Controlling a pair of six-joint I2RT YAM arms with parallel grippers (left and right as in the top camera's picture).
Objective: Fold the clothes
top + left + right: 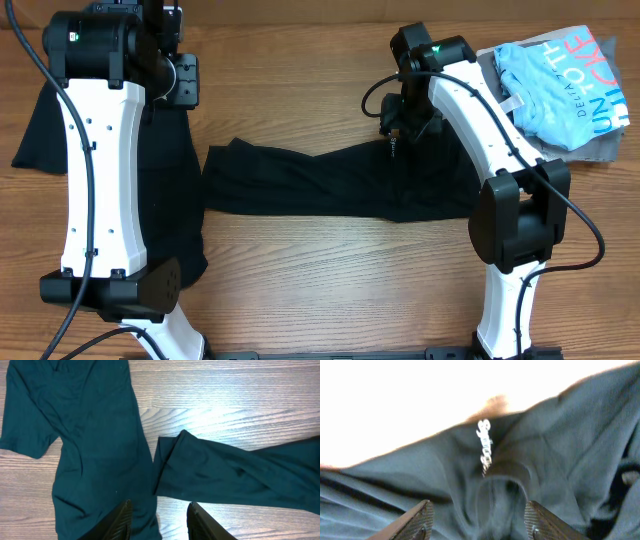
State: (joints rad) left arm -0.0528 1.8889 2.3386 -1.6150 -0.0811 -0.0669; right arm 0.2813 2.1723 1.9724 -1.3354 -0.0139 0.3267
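Observation:
Two black shirts lie on the wooden table. One of the clothes is folded into a long strip (pixel 330 182) across the middle, and its small white chest logo (pixel 484 445) shows in the right wrist view. My right gripper (pixel 393 135) (pixel 479 522) hovers just above this shirt's far edge, open, with a puckered ridge of cloth lying loose between the fingers. The other shirt (pixel 40 130) (pixel 90 435) lies spread at the left, partly under my left arm. My left gripper (pixel 186 88) (pixel 159 521) stands open above that shirt's edge, near the strip's left end (pixel 167 467), holding nothing.
A pile of light blue and grey garments (pixel 565 90) with printed lettering sits at the back right corner, beside the right arm. Bare wooden tabletop (pixel 330 290) shows in front of the folded strip and behind it (pixel 290 90).

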